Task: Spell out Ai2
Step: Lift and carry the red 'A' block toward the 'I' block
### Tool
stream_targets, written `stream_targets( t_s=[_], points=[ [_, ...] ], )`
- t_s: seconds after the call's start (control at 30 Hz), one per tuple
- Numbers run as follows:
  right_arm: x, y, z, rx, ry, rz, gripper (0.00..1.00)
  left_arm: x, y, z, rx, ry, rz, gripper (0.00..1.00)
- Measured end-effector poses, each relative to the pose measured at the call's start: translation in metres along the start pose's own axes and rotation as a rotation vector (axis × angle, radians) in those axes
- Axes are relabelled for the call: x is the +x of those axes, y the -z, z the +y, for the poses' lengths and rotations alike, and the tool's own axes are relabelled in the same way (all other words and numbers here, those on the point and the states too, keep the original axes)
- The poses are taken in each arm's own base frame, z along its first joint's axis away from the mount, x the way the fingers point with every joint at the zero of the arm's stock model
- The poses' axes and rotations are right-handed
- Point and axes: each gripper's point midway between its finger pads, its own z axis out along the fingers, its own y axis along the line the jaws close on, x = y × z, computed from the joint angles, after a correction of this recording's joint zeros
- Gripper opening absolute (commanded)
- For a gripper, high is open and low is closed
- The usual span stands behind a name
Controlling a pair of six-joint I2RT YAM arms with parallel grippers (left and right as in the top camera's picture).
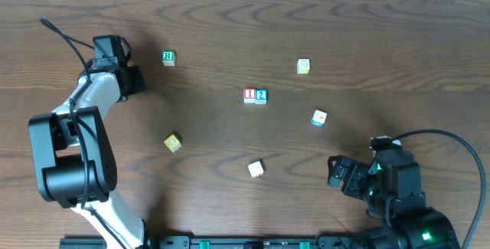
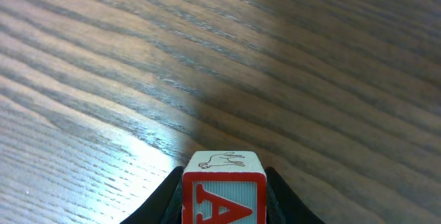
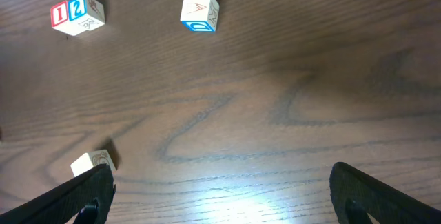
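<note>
Checking the left arm first: what has it got?
— A cube [image 2: 223, 191] between the fingers of the left gripper [image 2: 224, 207], narrow on both flanks. It looks gripped, but the frame crops the contact, so I'd say probably.
And the other two?
— I cube [image 1: 249, 95] and 2 cube [image 1: 261, 96] touch side by side in the middle of the table [image 1: 383, 34] (I left of 2 from overhead). Only the A is missing, so it belongs against the I's free side.
Right arm?
— Right gripper [image 3: 224, 200] spread wide, holding nothing, low right, well apart from the row.
</note>
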Motion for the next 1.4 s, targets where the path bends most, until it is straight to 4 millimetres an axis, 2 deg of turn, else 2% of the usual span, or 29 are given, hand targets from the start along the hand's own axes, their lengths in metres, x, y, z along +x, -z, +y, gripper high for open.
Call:
stream_targets(
  t_s=[0.1,0.17,0.37,0.67,0.87,0.97,1.03,1.2,1.4],
  points=[
    [0.0,0.0,0.0,0.0,0.0,0.0,0.99,0.0,0.0,0.0,0.0,0.055,0.0,0.15],
    [0.0,0.0,0.0,0.0,0.0,0.0,0.99,0.0,0.0,0.0,0.0,0.104,0.0,0.06],
    [0.0,0.0,0.0,0.0,0.0,0.0,0.99,-0.004,0.001,-0.01,0.056,0.308,0.001,0.06],
    [0.0,0.0,0.0,0.0,0.0,0.0,0.99,-0.003,0.005,-0.047,0.166,0.571,0.038,0.06],
    [0.0,0.0,0.0,0.0,0.0,0.0,0.99,0.001,0.02,-0.102,0.208,0.594,0.036,0.06],
    [0.0,0.0,0.0,0.0,0.0,0.0,0.99,0.003,0.037,-0.146,0.244,0.58,0.013,0.06],
    [0.0,0.0,0.0,0.0,0.0,0.0,0.99,0.006,0.045,-0.168,0.254,0.577,-0.006,0.06],
    [0.0,0.0,0.0,0.0,0.0,0.0,0.99,0.028,0.059,-0.211,0.247,0.54,-0.047,0.06],
    [0.0,0.0,0.0,0.0,0.0,0.0,0.99,0.046,0.07,-0.238,0.255,0.579,-0.062,0.06]
  ],
)
